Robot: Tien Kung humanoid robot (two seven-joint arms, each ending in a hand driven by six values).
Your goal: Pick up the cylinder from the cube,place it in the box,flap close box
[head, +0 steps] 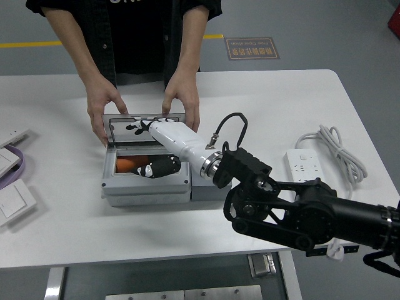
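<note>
Fingers of the right hand [164, 134] are spread and hold nothing, reaching over the box [146, 181] toward its upright clear lid [145, 128]. The orange cylinder [127, 165] lies inside the box. A person's hands [105, 106] rest on the lid's far corners.

The right arm [300, 212] reaches in from the right; its white robot hand [164, 132] has fingers spread, holding nothing.
</note>
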